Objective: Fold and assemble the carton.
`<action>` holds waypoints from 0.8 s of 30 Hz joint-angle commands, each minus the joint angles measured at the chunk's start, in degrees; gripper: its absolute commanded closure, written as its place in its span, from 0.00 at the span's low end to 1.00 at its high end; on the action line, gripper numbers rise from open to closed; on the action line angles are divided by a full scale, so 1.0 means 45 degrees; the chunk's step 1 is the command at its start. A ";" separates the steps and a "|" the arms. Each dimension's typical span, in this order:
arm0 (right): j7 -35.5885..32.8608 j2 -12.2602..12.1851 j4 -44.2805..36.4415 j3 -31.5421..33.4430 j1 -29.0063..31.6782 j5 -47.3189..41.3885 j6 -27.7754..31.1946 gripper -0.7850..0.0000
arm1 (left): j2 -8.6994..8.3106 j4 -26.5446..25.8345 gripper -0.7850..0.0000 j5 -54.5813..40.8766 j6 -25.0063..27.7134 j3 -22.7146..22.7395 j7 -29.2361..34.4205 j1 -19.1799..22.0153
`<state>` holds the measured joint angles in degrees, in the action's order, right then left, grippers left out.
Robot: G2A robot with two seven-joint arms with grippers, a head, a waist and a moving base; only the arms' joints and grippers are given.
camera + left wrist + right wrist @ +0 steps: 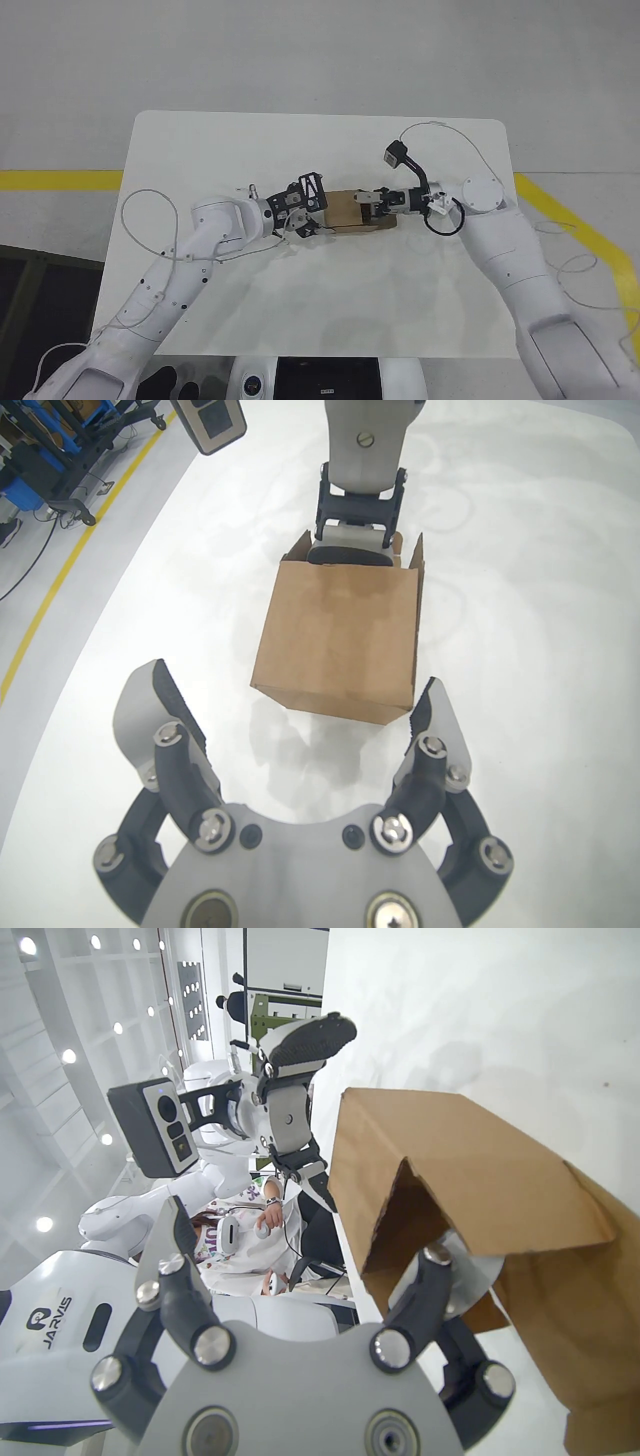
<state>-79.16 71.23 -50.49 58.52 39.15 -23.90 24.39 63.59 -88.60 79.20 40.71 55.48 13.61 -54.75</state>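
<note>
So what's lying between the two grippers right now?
The carton. In the top view it lies between the open left gripper and the right gripper, one of whose fingers sits inside its flapped end.

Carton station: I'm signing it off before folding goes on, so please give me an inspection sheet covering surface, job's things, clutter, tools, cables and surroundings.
Surface: white table, faint swirl marks.
Job's things: carton lying mid-table; the end toward the right tool is open, flaps out.
Clutter: nothing seen.
Tools: left tool open, just short of the carton's other end; right tool open, one finger inside the open end.
Cables: white cables loop along both arms; one arcs over the table's far side.
Surroundings: grey floor, yellow line, racks.
</note>
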 commanded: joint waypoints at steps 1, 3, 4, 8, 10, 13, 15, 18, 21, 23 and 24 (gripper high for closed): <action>0.0013 -0.0190 -0.0567 0.0373 0.0276 0.0195 -0.0148 0.00 | 0.0009 -0.0012 0.00 -0.0050 -0.0003 0.0004 0.0003 -0.0005; 0.0058 -0.0402 -0.1144 0.0760 0.0545 0.0630 -0.0361 0.00 | 0.0015 -0.0024 0.00 -0.0049 -0.0019 0.0016 0.0004 -0.0009; 0.0056 -0.0507 -0.1451 0.0969 0.0698 0.0782 -0.0521 0.00 | 0.0020 -0.0027 0.00 -0.0077 -0.0038 0.0018 -0.0025 -0.0023; 0.0008 -0.0926 -0.2749 0.1940 0.1442 0.1155 -0.1115 0.00 | 0.0052 0.0020 0.00 -0.0190 -0.0115 -0.0005 -0.0073 -0.0032; -0.0119 -0.1111 -0.3501 0.2385 0.1898 0.1235 -0.1417 0.00 | 0.0078 0.0089 0.00 -0.0229 -0.0164 -0.0046 -0.0118 -0.0007; -0.0069 -0.1324 -0.4702 0.2896 0.2672 0.1311 -0.1926 0.00 | 0.0136 0.0316 0.00 -0.0357 -0.0294 -0.0132 -0.0284 0.0051; 0.0191 -0.1402 -0.5334 0.3182 0.3263 0.0973 -0.1988 0.00 | 0.0196 0.0634 0.00 -0.0580 -0.0366 -0.0229 -0.0489 0.0097; 0.0448 -0.1491 -0.5916 0.3438 0.3979 0.0706 -0.1918 0.00 | 0.0281 0.1191 0.00 -0.0857 -0.0458 -0.0353 -0.0906 0.0154; 0.0629 -0.1562 -0.6250 0.3573 0.4376 0.0714 -0.1883 0.00 | 0.0290 0.1543 0.00 -0.1085 -0.0531 -0.0189 -0.1334 0.0143; 0.0742 -0.1596 -0.6345 0.3643 0.4529 0.0735 -0.1837 0.00 | 0.0285 0.1554 0.00 -0.1090 -0.0534 -0.0156 -0.1360 0.0140; 0.0742 -0.1596 -0.6345 0.3643 0.4529 0.0735 -0.1837 0.00 | 0.0285 0.1554 0.00 -0.1090 -0.0534 -0.0156 -0.1360 0.0140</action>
<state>-75.84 64.06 -79.05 74.89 59.52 -20.63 16.13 64.88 -81.56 74.25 38.30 54.80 7.42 -54.12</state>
